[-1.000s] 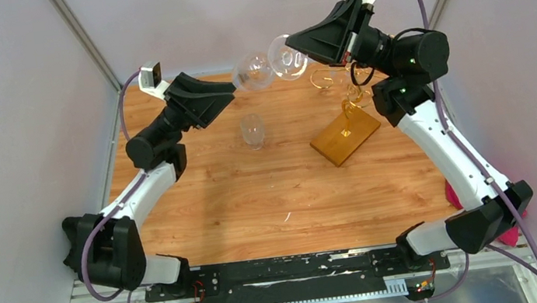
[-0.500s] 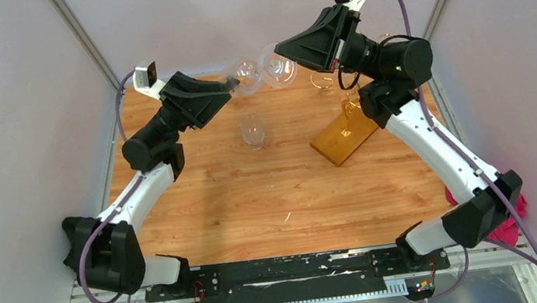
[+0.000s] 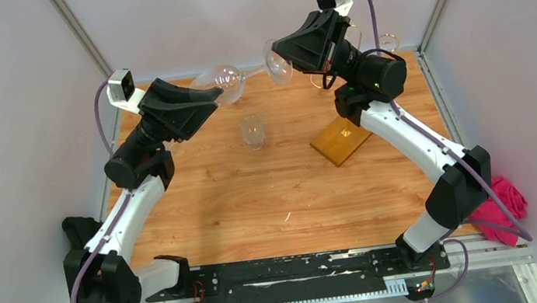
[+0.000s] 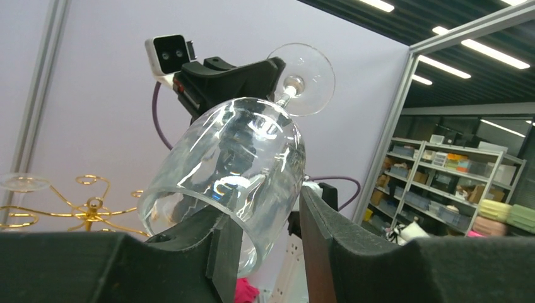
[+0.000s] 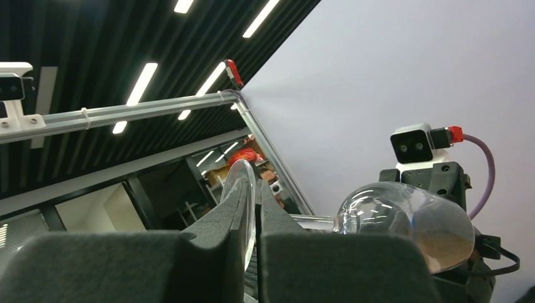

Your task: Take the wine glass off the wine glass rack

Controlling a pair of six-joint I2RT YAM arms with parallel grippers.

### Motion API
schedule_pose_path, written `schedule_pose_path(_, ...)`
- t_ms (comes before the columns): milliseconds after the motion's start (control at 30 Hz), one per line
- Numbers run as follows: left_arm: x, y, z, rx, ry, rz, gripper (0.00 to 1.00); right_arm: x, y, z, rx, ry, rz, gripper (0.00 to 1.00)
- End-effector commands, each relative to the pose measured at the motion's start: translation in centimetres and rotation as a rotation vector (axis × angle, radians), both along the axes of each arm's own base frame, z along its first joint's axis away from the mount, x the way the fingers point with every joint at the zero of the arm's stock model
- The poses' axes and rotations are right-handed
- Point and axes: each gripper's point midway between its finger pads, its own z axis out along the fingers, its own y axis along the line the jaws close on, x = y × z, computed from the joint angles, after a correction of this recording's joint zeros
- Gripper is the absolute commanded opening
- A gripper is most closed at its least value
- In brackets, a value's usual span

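Spanning the gap between both arms, the wine glass [image 3: 228,74] lies on its side in the air above the far part of the worktop [image 3: 256,200]. It is clear of the wine glass rack [image 3: 339,142] and does not touch it.

1. The left tool [image 3: 212,94] is closing on the bowl. The left wrist view shows the bowl's wall between the two still-open fingers, rim toward the camera.
2. The right tool [image 3: 277,52] is clamped on the foot. The right wrist view shows the thin disc pinched edge-on, with the stem running out toward the bowl.

This coming two-point hold reads as a hand-over. The foot is probably the part that hooks into the rack's wire arms, so the arm nearest the rack holds it there. The bowl offers the left tool a broader surface for carrying.

A second glass [image 3: 252,131] stands on the worktop, below and between the two tools, which suggests a set-down area.

Removal from the rack appears complete. What likely remains is the left tool's grip, release by the right tool, then placement.

Caution: once both tools are clamped, any opposed arm motion loads the slender stem.
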Motion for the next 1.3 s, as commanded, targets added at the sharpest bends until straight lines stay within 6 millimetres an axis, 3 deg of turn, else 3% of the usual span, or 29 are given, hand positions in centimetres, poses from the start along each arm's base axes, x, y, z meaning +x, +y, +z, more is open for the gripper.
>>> schedule_pose_path(0,-3.6,0.2,1.3,-0.009,-0.124,-0.030,0.34,0.7,3.7,-4.1,-0.099,0.036,0.058,0.00)
schedule_pose_path(67,-4.0,0.3,1.5,-0.012,-0.134,-0.029,0.26,0.7,4.5,-5.0,-0.119,0.054,0.072,0.00)
schedule_pose_path(167,-4.6,0.5,1.8,-0.017,-0.141,-0.034,0.07,1.2,5.5,-6.3,-0.140,0.088,0.091,0.00)
schedule_pose_path(267,-5.0,0.6,1.9,-0.018,-0.141,-0.041,0.00,1.6,5.7,-7.0,-0.141,0.111,0.102,0.00)
schedule_pose_path(600,-5.5,1.1,1.3,-0.046,-0.060,-0.060,0.00,0.9,5.4,-6.8,-0.138,0.097,0.114,0.00)
schedule_pose_path(833,-3.7,1.5,1.0,0.001,0.057,0.158,0.00,-0.2,4.7,-6.5,-0.139,0.075,0.112,0.00)
schedule_pose_path(1000,-3.7,2.4,1.4,0.066,0.073,0.330,0.00,-0.6,4.6,-6.4,-0.150,0.065,0.102,0.13)
schedule_pose_path(1167,-4.8,3.0,2.3,0.043,0.064,0.350,0.00,-1.0,4.9,-6.5,-0.151,0.066,0.113,0.45)
schedule_pose_path(1267,-5.0,3.3,2.7,0.033,0.062,0.363,0.00,-1.3,4.8,-6.4,-0.144,0.064,0.112,0.55)
